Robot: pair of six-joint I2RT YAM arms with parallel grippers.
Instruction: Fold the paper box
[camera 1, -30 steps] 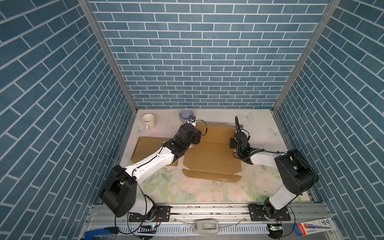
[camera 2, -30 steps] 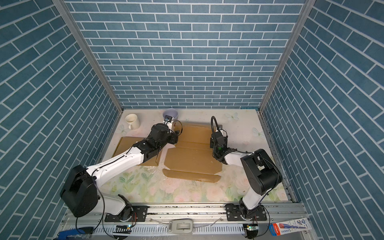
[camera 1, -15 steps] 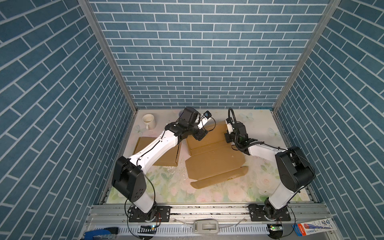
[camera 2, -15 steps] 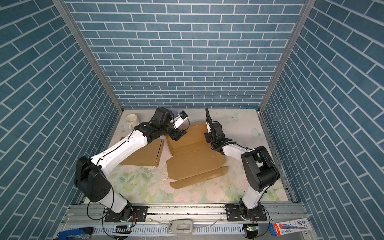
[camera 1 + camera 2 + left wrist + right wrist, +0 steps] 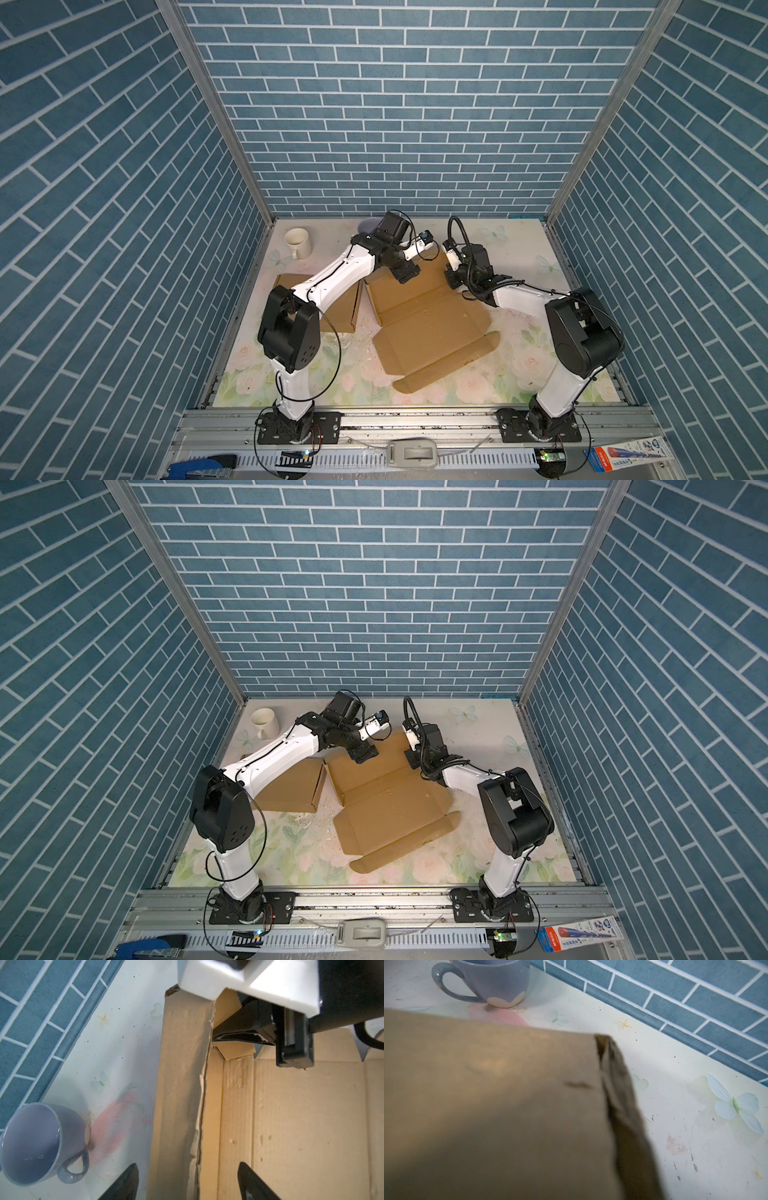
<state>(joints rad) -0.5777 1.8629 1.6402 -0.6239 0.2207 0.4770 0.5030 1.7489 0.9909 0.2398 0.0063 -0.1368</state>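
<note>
Seeing paper box (image 5: 428, 328) opened out mostly flat at centre of both top views, far flap tipped up toward the back wall, near tab trailing to lower middle. Reading left gripper (image 5: 405, 273) as released. In left wrist view, left gripper (image 5: 188, 1183) spread wide at bottom of frame, fingers (image 5: 126, 1184) either side of the raised flap's ragged edge, one over the table (image 5: 116, 1053), one over the paper box (image 5: 291, 1115) interior. Tips cut off by the lower edge, so can't confirm any contact. Reading right gripper (image 5: 452, 283) as clenched on a small corner tab of the box, judging from upper middle of left wrist view. There, right gripper (image 5: 216, 1035) pinched flat with cardboard above and below it, partly masked by a white housing. No sight of right fingers in right wrist view, just blurred, shadowed paper box (image 5: 488, 1105) wall from left edge to lower middle. Spotting lilac mug (image 5: 35, 1142) at lower left of left wrist view. Same lilac mug (image 5: 492, 982) cropped by the top edge at upper left of right wrist view, and only a sliver behind the left arm in top views. Spotting white mug (image 5: 297, 243) at upper left of table, well apart from box. Noting second cardboard piece (image 5: 295, 791) just left of box, partly hidden under left forearm, so can't make out its full outline.
</note>
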